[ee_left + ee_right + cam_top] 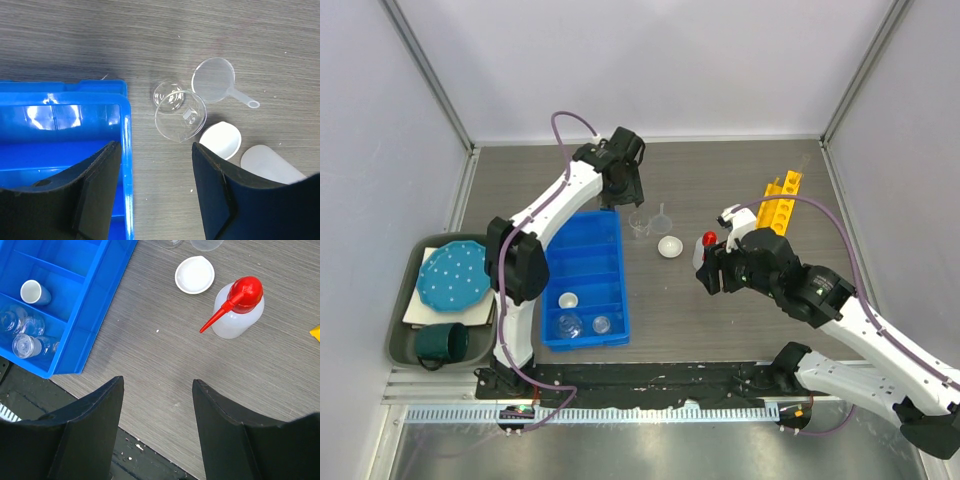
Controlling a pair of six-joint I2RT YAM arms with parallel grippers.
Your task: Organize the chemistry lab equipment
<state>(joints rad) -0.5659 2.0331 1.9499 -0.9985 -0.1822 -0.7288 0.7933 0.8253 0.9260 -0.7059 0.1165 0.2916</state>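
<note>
A clear glass beaker (639, 224) and a clear funnel (662, 217) stand just right of the blue tray (588, 240). A white round dish (669, 246) and a red-capped squeeze bottle (708, 245) stand in front of them. The yellow holed rack (780, 200) lies at the back right. My left gripper (620, 192) is open and empty, over the tray's far right corner; its view shows the beaker (181, 116), funnel (214, 80) and dish (220, 140) ahead. My right gripper (705, 275) is open and empty, near the bottle (237, 307) and dish (194, 274).
The tray's near compartments hold a small white cup (34, 292) and clear glass vials (27, 335). A grey bin (404, 330) at the left holds the teal dotted plate (455, 277) and the dark teal mug (442, 343). The table's front edge (130, 440) is in front of my right gripper.
</note>
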